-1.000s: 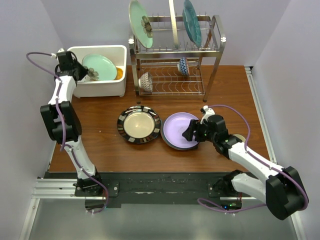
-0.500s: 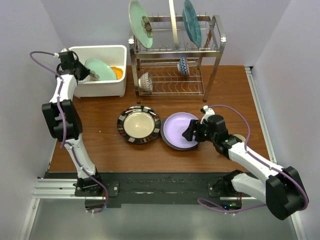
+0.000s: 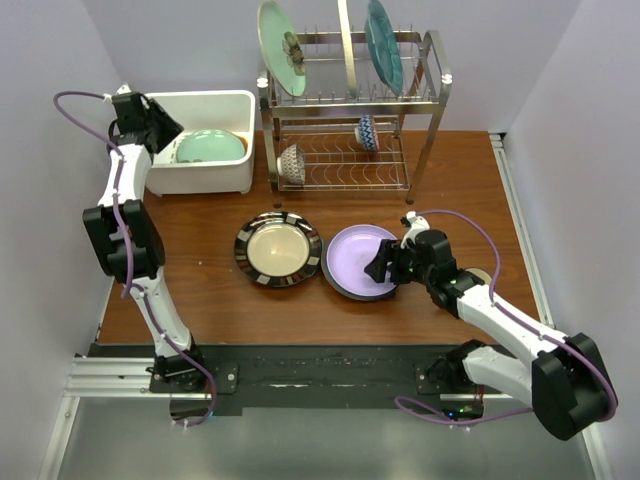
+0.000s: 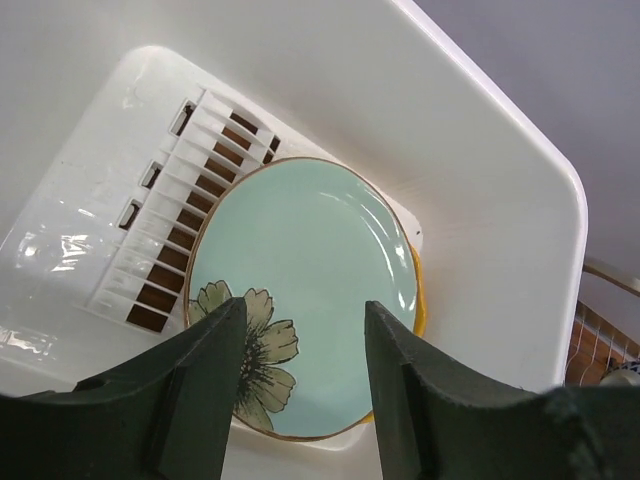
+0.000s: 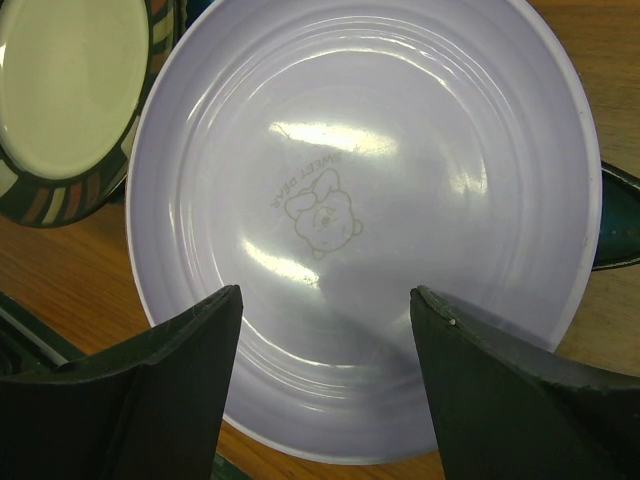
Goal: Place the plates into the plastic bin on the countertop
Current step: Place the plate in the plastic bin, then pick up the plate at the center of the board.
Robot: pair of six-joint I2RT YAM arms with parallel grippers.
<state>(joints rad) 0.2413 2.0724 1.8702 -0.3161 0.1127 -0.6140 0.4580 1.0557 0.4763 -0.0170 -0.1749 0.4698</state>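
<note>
The white plastic bin (image 3: 200, 181) stands at the back left. A pale green plate with a flower motif (image 3: 211, 147) lies in it on top of an orange plate (image 4: 418, 300), clear of my left gripper. That left gripper (image 3: 165, 130) hovers open over the bin's left end, nothing between its fingers (image 4: 303, 310). A lavender plate (image 3: 355, 256) lies on the table with a dark plate edge (image 5: 620, 225) showing beneath it. My right gripper (image 3: 385, 266) hangs open just above its near rim (image 5: 325, 295). Left of the lavender plate rests a black-striped plate with a cream centre (image 3: 278, 249).
A two-tier steel rack (image 3: 350, 160) stands right of the bin. Its top tier holds a pale green flowered plate (image 3: 280, 45), a thin plate seen edge-on (image 3: 346, 45) and a teal plate (image 3: 383, 45). Two small patterned bowls (image 3: 292, 163) sit on the lower tier.
My left gripper has opened and let go of the pale green flowered plate, which has settled flatter in the bin. The gripper has risen slightly. The right arm has not moved.
</note>
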